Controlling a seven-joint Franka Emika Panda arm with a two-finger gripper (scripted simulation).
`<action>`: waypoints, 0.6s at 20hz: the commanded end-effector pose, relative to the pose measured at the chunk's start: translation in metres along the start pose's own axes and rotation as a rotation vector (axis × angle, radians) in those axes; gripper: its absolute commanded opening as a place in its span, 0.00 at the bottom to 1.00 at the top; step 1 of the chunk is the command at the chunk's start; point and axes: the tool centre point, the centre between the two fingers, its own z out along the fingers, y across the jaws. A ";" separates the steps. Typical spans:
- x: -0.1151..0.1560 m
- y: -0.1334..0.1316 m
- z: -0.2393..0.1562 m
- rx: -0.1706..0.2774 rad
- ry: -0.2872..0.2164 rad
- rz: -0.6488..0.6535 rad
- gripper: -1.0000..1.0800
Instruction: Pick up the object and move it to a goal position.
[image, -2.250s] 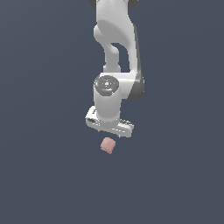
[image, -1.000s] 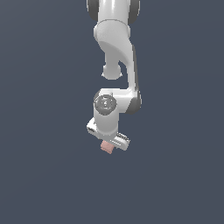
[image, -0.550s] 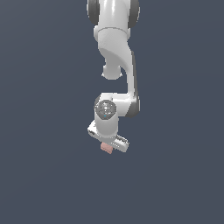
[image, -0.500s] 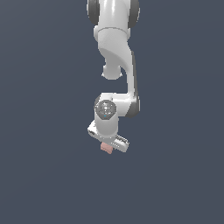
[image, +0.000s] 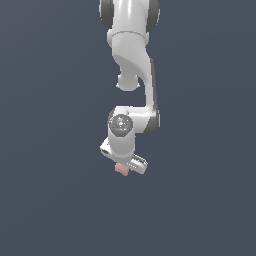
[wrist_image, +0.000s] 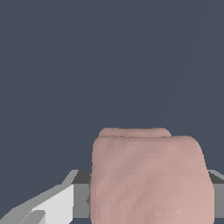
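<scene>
The object (image: 121, 170) is a small salmon-pink lump that pokes out just beneath the white hand of my gripper (image: 122, 166) in the exterior view. The hand sits directly over it and hides the fingers there. In the wrist view the object (wrist_image: 148, 175) looks large and stands between the jaws. One white finger with a grey pad (wrist_image: 57, 205) lies against one side of it, and a grey sliver of the other finger (wrist_image: 218, 192) shows on the opposite side. The jaws look closed on it.
A plain dark blue-grey surface (image: 50, 200) surrounds the arm in both views. The white arm (image: 132, 50) rises above the gripper.
Since 2.2 s ago the hand has come down over the object, which has stayed in place. In the last half second the arm has held still.
</scene>
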 end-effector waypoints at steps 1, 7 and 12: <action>0.000 0.000 -0.001 0.000 0.000 0.000 0.00; -0.002 0.007 -0.014 0.000 0.000 0.000 0.00; -0.006 0.020 -0.038 0.001 0.000 0.000 0.00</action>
